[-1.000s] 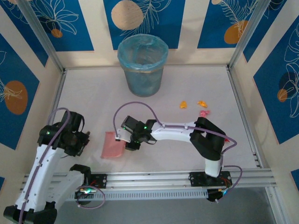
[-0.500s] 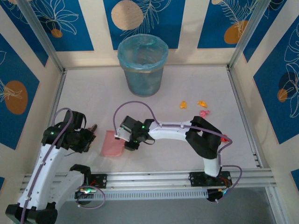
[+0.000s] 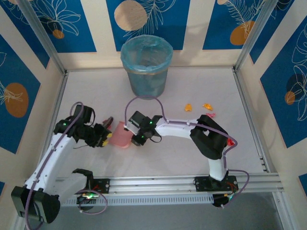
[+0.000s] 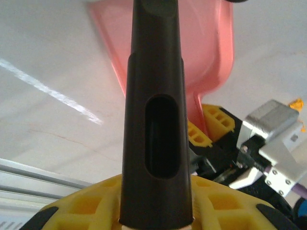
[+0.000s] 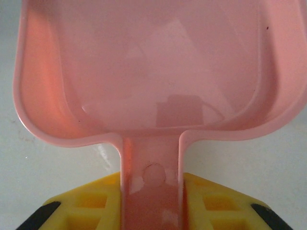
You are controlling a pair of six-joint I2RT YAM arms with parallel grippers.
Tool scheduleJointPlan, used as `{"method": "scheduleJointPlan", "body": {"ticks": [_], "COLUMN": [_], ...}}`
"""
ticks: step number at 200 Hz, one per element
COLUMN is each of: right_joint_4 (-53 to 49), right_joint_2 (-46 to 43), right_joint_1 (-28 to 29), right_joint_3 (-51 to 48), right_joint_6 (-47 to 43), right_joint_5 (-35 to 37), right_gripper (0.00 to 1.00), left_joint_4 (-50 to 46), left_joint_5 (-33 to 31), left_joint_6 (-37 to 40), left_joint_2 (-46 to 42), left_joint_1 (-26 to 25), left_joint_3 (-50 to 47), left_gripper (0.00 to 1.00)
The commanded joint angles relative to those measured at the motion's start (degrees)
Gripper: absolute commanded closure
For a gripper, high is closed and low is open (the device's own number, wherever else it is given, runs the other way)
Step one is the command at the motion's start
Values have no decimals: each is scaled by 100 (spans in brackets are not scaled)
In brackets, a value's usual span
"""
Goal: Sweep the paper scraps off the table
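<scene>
Several small paper scraps, orange [image 3: 188,107] [image 3: 207,106] and pink [image 3: 209,115], lie on the table [image 3: 192,153] right of centre; one orange scrap [image 4: 297,103] shows at the left wrist view's edge. My right gripper [image 3: 138,137] [image 5: 152,201] is shut on the handle of the pink dustpan [image 3: 120,135] [image 5: 158,62], whose pan is empty and points left. My left gripper [image 3: 99,137] [image 4: 156,203] is shut on a dark brush handle [image 3: 107,123] [image 4: 156,124], right beside the dustpan's [image 4: 213,48] left edge. The brush's bristles are hidden.
A blue-lined bin [image 3: 146,67] stands at the back centre of the table. Metal rails run along the front edge [image 3: 158,183] and both sides. The right arm's elbow [image 3: 208,139] lies just in front of the scraps.
My left arm has swung right and back, bringing the brush handle up to the dustpan. The right gripper has shifted the dustpan slightly right and back.
</scene>
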Motion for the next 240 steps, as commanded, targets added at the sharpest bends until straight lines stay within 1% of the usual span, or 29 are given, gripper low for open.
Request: {"method": "scheduleJointPlan", "body": {"ticks": [1,60,95,115,157,185,220,240], "right_joint_4": [-305,-399,-285,-227,-98,37,140,254], "right_joint_2": [157,103,8,-1,-86,-230,-340,-435], "right_joint_1": [-75,-411,-546,-611,-743,-813,-859,-880], "right_joint_3": [-10,-83,-192,-219,-370,-554,-683,-749], "right_joint_6": [342,781,780,794,867,894,955,1044], "right_joint_5": [177,341,398,408,531,603,618,546], "right_gripper": [100,100,100,100,100,100,100,100], "left_joint_4": [221,222,196,223,110,-134,-898,-1119], "left_joint_5": [1052,1369,1626,1758,1619,1554,969,803], "left_joint_6": [156,555,853,1005,1155,1430,2098,2352], "left_joint_2": [249,690,910,1081,1193,1304,1550,1649], "left_joint_1": [-129,-415,-546,-721,-838,-856,-908,-951], "left_joint_3": [-93,172,390,517,708,896,1504,1710], "left_gripper": [100,100,100,100,100,100,100,100]}}
